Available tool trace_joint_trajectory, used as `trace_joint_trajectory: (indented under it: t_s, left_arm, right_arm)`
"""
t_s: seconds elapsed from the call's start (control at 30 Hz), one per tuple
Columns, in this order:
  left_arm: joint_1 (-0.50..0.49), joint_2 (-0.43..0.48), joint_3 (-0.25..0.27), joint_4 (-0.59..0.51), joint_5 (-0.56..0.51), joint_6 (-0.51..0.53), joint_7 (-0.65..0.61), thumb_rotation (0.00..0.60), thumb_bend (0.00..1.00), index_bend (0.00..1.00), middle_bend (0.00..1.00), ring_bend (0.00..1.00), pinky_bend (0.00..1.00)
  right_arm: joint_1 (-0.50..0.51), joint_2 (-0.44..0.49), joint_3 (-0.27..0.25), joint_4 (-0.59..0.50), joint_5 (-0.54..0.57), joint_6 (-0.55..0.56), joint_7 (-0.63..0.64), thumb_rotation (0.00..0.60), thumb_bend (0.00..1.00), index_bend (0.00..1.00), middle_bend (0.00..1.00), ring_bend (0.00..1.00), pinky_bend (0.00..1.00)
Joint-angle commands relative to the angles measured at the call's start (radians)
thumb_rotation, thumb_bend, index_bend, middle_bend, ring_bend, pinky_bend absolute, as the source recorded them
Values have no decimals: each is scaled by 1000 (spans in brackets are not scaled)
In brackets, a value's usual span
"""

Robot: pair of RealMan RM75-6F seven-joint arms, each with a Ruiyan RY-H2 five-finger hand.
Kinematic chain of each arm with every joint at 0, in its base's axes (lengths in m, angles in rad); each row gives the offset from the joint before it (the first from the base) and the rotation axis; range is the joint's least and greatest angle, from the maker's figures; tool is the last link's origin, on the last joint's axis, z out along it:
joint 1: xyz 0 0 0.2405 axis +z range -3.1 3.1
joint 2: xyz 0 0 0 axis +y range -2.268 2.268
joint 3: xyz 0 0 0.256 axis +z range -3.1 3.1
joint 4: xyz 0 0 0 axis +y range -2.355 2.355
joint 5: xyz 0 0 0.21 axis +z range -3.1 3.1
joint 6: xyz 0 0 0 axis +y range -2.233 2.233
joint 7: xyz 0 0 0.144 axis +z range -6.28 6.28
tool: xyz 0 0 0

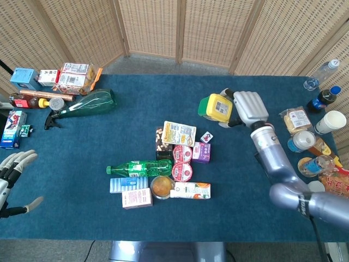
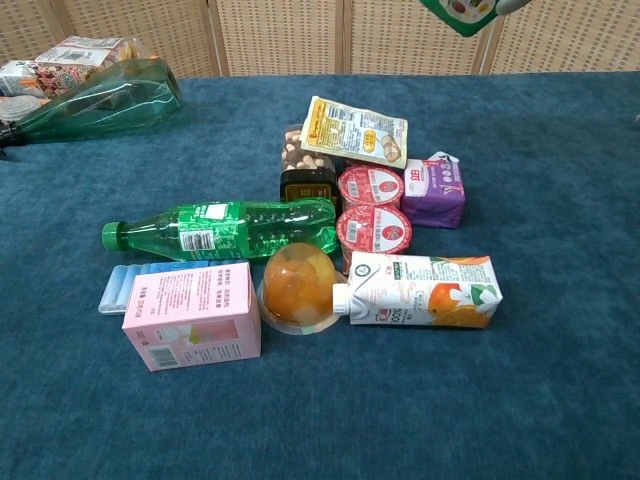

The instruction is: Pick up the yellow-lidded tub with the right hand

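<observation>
The yellow-lidded tub (image 1: 216,107), green below its lid, is off the table and tilted, held in my right hand (image 1: 246,107) above the back right of the blue cloth. In the chest view only the tub's green underside (image 2: 462,12) shows at the top edge, and the hand is almost out of that frame. My left hand (image 1: 11,177) hangs at the far left edge of the head view, fingers spread, holding nothing.
A cluster lies mid-table: snack pouch (image 1: 178,132), purple box (image 1: 201,152), red-lidded cups (image 1: 182,161), green bottle (image 1: 139,167), juice carton (image 1: 191,190), pink box (image 1: 137,198). Bottles and cups (image 1: 319,125) line the right edge; a green glass bottle (image 1: 86,104) and boxes lie back left.
</observation>
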Motion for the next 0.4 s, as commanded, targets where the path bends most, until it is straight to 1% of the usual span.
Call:
trace_joint_trajectory:
  t_s: [0.03,0.2,0.4]
  left_arm:
    - [2,5,1,0,6,6,-2,600,270,85,89,0,0]
    - [5,9,5,-1,20,16,-6,600,272,85,90,0,0]
    - [9,15,9,-3,28,26,-5,600,271,84,90,0,0]
  right_arm:
    - [-46,48,23,-67,-42,39,28,600,166,745,961,795,644]
    - [-73,71,34,-108,-60,57,30,600,165,744,962,795,644]
    - [-96,83,44,-129,-70,66,31,600,166,746,962,796,644]
